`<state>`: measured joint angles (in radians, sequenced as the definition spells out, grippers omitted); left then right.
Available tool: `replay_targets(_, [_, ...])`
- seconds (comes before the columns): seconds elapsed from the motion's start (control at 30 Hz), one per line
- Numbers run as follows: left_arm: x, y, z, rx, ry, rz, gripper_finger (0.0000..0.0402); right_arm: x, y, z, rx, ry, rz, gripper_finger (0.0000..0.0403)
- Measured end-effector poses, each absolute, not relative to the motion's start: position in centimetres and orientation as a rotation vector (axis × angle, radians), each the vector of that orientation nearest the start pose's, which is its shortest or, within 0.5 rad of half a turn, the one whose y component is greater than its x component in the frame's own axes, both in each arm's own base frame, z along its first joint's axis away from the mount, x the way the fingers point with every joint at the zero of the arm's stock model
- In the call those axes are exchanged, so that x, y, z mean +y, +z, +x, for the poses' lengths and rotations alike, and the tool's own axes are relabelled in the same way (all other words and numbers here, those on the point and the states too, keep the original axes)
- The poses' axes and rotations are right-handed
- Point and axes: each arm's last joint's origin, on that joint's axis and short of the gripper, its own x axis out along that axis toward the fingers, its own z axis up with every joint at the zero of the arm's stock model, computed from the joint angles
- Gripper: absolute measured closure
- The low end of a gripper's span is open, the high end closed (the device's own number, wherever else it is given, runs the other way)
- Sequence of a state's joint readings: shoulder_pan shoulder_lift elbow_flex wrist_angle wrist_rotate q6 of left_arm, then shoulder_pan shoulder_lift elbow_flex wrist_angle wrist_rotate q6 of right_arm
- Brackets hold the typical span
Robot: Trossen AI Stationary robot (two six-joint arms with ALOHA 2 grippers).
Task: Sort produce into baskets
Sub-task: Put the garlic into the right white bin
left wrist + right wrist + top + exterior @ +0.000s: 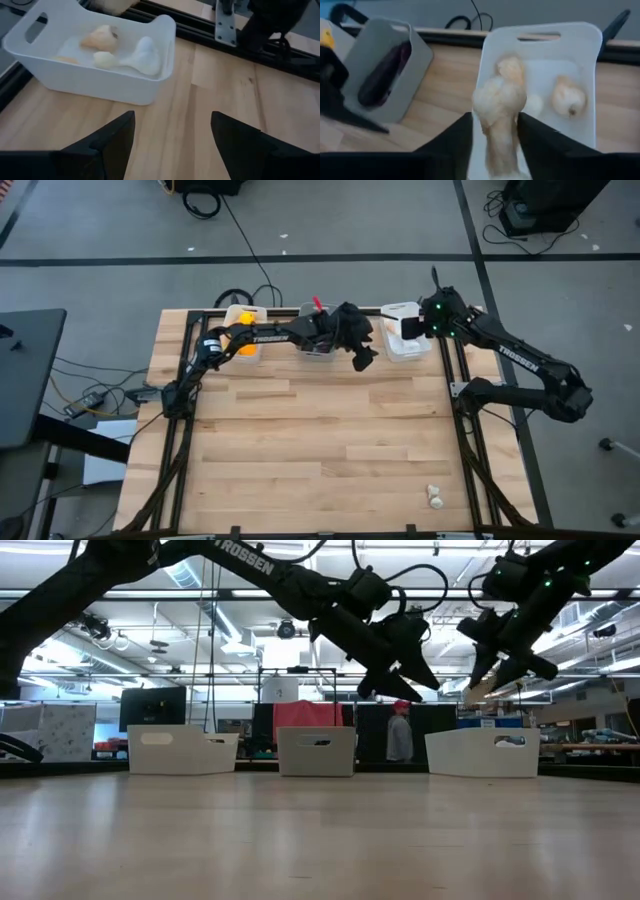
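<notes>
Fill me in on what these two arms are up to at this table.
They are sorting produce into three bins along the table's far edge. The right gripper holds a garlic bulb above the white bin on the right, which already contains other bulbs. The left gripper hangs open and empty over the table beside that same bin. The middle grey bin holds a purple piece, the left bin orange fruit. One whitish piece lies alone near the table's front edge.
</notes>
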<state>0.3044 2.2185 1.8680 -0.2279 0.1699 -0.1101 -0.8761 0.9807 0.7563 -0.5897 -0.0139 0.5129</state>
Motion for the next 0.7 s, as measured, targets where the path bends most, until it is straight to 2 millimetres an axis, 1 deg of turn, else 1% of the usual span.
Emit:
replay_targets(0.2, [12.9,23.4,49.4,0.560,0.121,-0.232,0.0133,-14.8,26.3,12.2,0.467,-1.014,0.793,0.0163])
replay_targets(0.27, [12.3,23.4,49.6,0.560,0.110,-0.229,0.0133,-14.7,26.5,12.1,0.457,-1.017,0.788,0.0143])
replay_targets(0.33, [11.8,23.4,49.8,0.549,0.099,-0.223,0.0133,-14.5,26.7,12.1,0.447,-0.979,0.797,0.0128])
replay_targets(0.43, [11.0,23.5,50.0,0.533,0.083,-0.215,0.0133,-13.9,27.1,12.1,0.434,-0.835,0.838,0.0119])
replay_targets(0.53, [9.8,23.7,50.4,0.510,0.058,-0.198,0.0133,-12.8,27.7,12.4,0.423,-0.692,0.866,0.0121])
replay_targets(0.7, [7.8,24.0,50.9,0.473,0.001,-0.122,0.0133,-10.6,28.4,12.5,0.427,-0.575,0.875,0.0131])
